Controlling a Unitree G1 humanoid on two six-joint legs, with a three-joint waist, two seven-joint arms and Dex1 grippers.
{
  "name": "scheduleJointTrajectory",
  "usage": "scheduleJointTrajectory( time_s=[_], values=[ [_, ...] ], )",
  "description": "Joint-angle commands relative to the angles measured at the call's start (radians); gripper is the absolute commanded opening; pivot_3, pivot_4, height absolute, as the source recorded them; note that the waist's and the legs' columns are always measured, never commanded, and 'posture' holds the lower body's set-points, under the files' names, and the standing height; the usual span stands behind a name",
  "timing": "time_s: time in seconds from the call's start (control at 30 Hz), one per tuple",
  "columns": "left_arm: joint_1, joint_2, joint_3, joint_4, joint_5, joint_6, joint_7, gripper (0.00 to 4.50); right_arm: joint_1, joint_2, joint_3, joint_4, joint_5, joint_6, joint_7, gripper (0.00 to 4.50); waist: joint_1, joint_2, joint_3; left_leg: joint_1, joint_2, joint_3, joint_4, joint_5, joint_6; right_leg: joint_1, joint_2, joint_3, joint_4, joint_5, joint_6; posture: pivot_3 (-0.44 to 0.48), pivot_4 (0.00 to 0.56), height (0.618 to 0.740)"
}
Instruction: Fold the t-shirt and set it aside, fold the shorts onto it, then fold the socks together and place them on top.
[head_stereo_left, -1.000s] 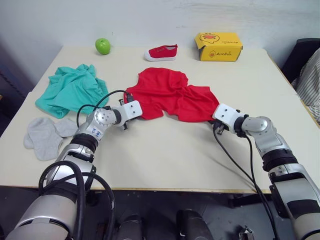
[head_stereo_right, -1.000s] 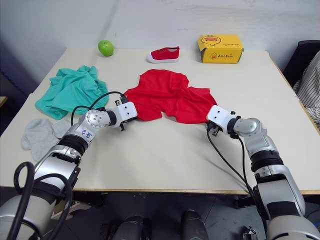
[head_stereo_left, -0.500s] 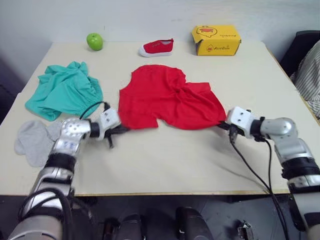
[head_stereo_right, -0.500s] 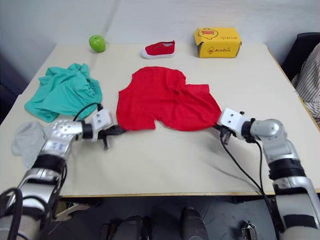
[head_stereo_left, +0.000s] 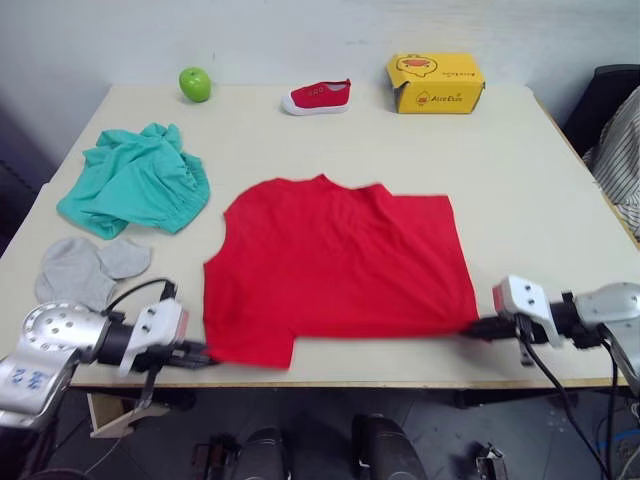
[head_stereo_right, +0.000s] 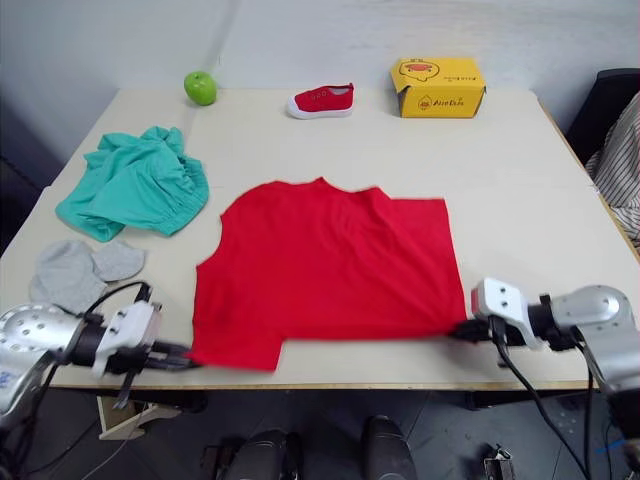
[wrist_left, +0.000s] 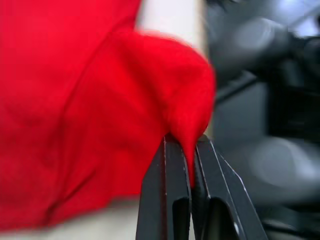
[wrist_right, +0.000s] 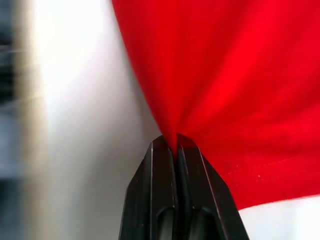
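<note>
The t-shirt (head_stereo_left: 335, 265) lies spread almost flat across the middle of the table (head_stereo_left: 520, 170), its neckline toward the left and its hem toward the right. The left gripper (head_stereo_left: 196, 354) sits at the near-left corner of the garment, its two black fingers (wrist_left: 167, 200) pressed together on a fold of red cloth at the table's near edge. The right gripper (head_stereo_left: 478, 327) sits at the near-right corner, fingers (wrist_right: 162, 200) likewise pinched tight on the fabric, which fans out taut from the pinch. Both arms reach in low from the near side, the left at a sleeve and the right at a corner of the hem. The shorts (head_stereo_left: 135, 180) lie crumpled on the left side of the table, apart from the t-shirt, and the socks (head_stereo_left: 85, 270) lie together near the left edge, just nearer than the shorts. Along the far edge stand a green apple (head_stereo_left: 195, 83) on the left, a small red shoe (head_stereo_left: 318, 97) with a white sole in the middle, and a yellow cardboard box (head_stereo_left: 436, 82) to the right.
</note>
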Motion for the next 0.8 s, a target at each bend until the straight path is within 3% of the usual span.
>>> scheduleJointTrajectory(
  time_s=[0.03,0.13,0.3,0.37,0.53,0.63,0.7,0.8],
  values=[
    [0.03,0.06,0.07,-0.085,-0.087,0.132,-0.024,0.03,0.016,-0.071,-0.022,-0.088,0.041,0.111,0.051,0.0,-0.001,0.001,0.001,0.0,0.0,0.0,0.0,0.0,0.0,0.0,0.001,0.0,0.0,0.0,0.0,0.0,0.15,0.74],
    [-0.126,0.055,0.041,0.01,-0.06,0.137,0.016,0.03,-0.075,-0.036,-0.053,-0.075,0.11,0.207,0.023,0.0,0.0,0.001,0.001,0.001,0.0,0.0,0.0,0.0,0.001,0.0,0.006,0.0,0.001,0.0,-0.001,0.0,0.15,0.74],
    [-0.587,-0.096,-0.046,0.309,0.054,-0.01,0.131,0.03,-0.366,0.041,-0.077,0.114,0.1,0.136,-0.018,0.0,0.005,0.002,0.001,-0.001,-0.001,0.0,0.0,0.007,0.001,-0.001,0.008,-0.001,0.001,0.005,-0.002,0.0,0.15,0.74],
    [-0.896,-0.203,-0.09,0.57,0.197,-0.18,0.309,0.03,-0.636,0.12,-0.089,0.339,0.007,-0.038,-0.194,0.0,0.007,0.001,0.002,-0.001,-0.002,0.001,0.0,0.009,-0.004,-0.001,0.009,-0.001,0.0,0.006,-0.001,0.0,0.15,0.74],
    [-1.374,-0.307,-0.116,1.082,0.41,-0.511,0.673,0.03,-1.086,0.204,-0.096,0.792,-0.18,-0.388,-0.589,0.0,0.001,-0.001,0.006,-0.026,-0.006,0.009,0.014,0.012,-0.004,-0.021,0.01,-0.003,0.008,0.01,0.002,0.0,0.15,0.74],
    [-1.682,-0.281,-0.089,1.344,0.492,-0.687,1.017,0.03,-1.336,0.212,-0.098,0.975,-0.267,-0.588,-0.862,0.0,-0.004,-0.004,0.008,-0.039,-0.007,0.016,0.012,0.011,-0.003,-0.04,0.006,-0.011,0.008,0.01,0.003,0.0,0.15,0.74],
    [-1.793,-0.218,-0.125,1.408,0.608,-0.85,1.239,0.03,-1.418,0.207,-0.074,1.028,-0.325,-0.709,-0.932,0.0,-0.015,-0.007,0.01,-0.044,-0.008,0.024,0.006,0.009,-0.001,-0.051,0.002,-0.017,0.009,0.01,0.003,0.0,0.15,0.74],
    [-1.854,-0.169,-0.153,1.451,0.662,-0.983,1.272,0.03,-1.457,0.178,-0.019,1.058,-0.437,-0.859,-1.014,0.0,-0.03,-0.007,0.01,-0.038,-0.014,0.027,-0.007,0.009,0.0,-0.054,-0.012,-0.043,0.009,0.01,0.003,0.0,0.15,0.74]
  ],
)
